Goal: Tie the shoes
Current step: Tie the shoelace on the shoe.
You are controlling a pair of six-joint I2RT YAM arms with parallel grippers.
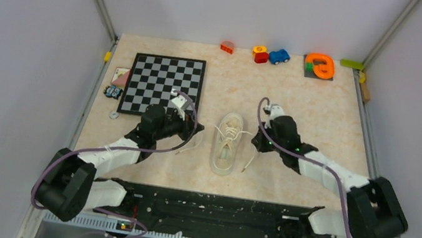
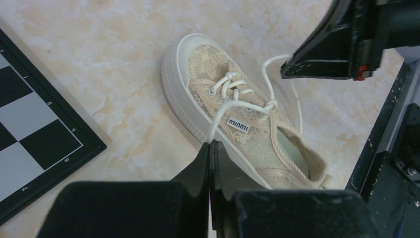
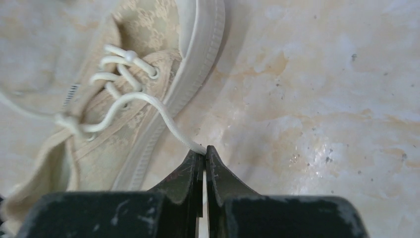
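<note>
The cream shoe (image 1: pixel 227 150) lies mid-table, toe pointing away from the arms, its white laces threaded through the eyelets. My left gripper (image 1: pixel 196 131) sits just left of it. In the left wrist view the gripper (image 2: pixel 210 144) is shut on a white lace (image 2: pixel 220 116) that runs up from the fingertips to the shoe (image 2: pixel 198 74). My right gripper (image 1: pixel 256 143) is just right of the shoe. In the right wrist view it (image 3: pixel 204 148) is shut on the other lace (image 3: pixel 171 121), which curves from the eyelets over the sole of the shoe (image 3: pixel 148 29). Loose lace ends trail on the table on both sides.
A chessboard (image 1: pixel 163 85) lies at the back left, close to my left arm, its corner (image 2: pixel 34 134) showing in the left wrist view. Small toys (image 1: pixel 279 56) and an orange piece (image 1: pixel 320 65) line the far edge. A card (image 1: pixel 120 76) lies left of the board.
</note>
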